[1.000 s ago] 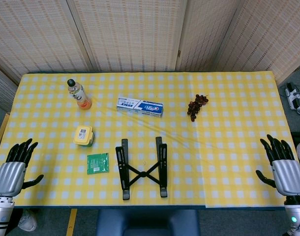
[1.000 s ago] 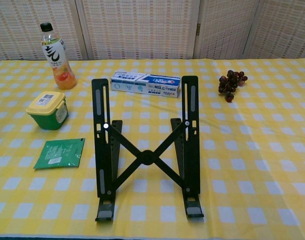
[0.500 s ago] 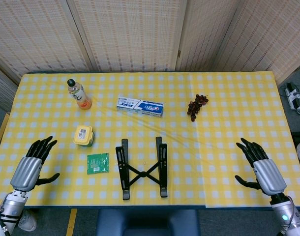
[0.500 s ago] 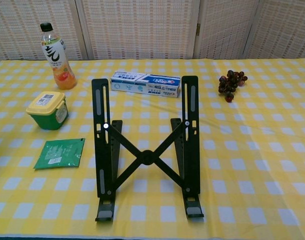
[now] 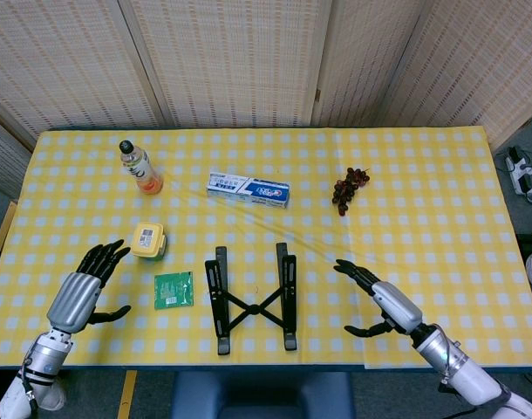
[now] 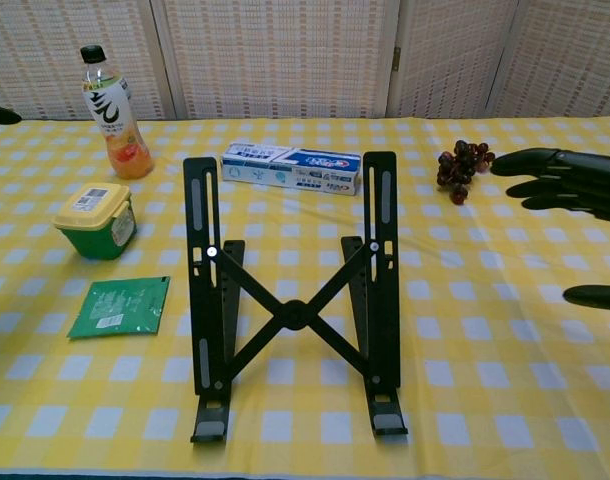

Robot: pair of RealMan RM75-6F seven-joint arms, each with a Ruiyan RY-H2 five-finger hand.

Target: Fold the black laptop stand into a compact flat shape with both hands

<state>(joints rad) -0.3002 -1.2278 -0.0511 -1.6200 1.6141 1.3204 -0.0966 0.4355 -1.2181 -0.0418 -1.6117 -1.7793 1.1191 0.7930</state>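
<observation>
The black laptop stand [image 5: 252,299] stands unfolded near the front edge of the counter [image 5: 423,175]. Its two slotted rails [image 6: 381,240] are raised and tilted, spread apart and parallel, joined by crossed struts meeting at a central pivot [image 6: 294,315]. Small lips sit at the front feet.

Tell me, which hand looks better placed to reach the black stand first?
Probably the right hand: it hangs open beside the laptop stand with bare cloth between them. The left hand, also open, sits farther out, with the green packet between it and the stand.
</observation>
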